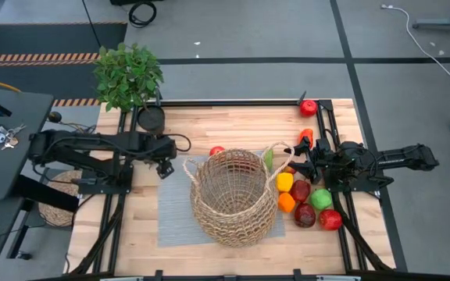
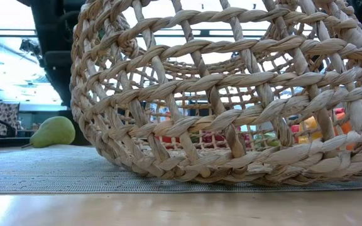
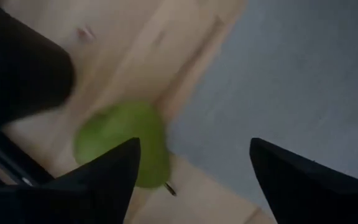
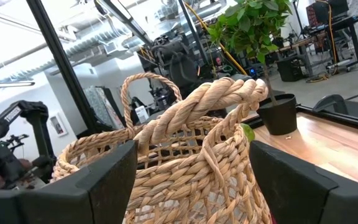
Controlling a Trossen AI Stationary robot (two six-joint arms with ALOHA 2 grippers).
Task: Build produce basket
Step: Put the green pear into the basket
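The tan wicker basket [image 1: 233, 195] stands on a grey mat [image 1: 174, 215] in the middle of the table. A green pear [image 3: 123, 140] lies on the wood at the mat's left edge, also seen in the low view [image 2: 53, 132]. My left gripper [image 3: 194, 146] [image 1: 165, 166] hovers open over it, pointing steeply down, left of the basket. Several red, yellow, orange and green fruits [image 1: 303, 199] lie in a cluster right of the basket. A red one [image 1: 308, 107] sits at the far right corner. My right gripper [image 4: 192, 146] waits open by the cluster, facing the basket's loop handle [image 4: 210, 102].
A leafy potted plant [image 1: 129, 74] and its black pot [image 1: 151, 117] stand at the far left corner. Black frame rails [image 1: 342, 156] run along the table's sides. A small woven disc [image 1: 57, 209] lies off the left edge. Bare wood [image 1: 233, 121] lies behind the basket.
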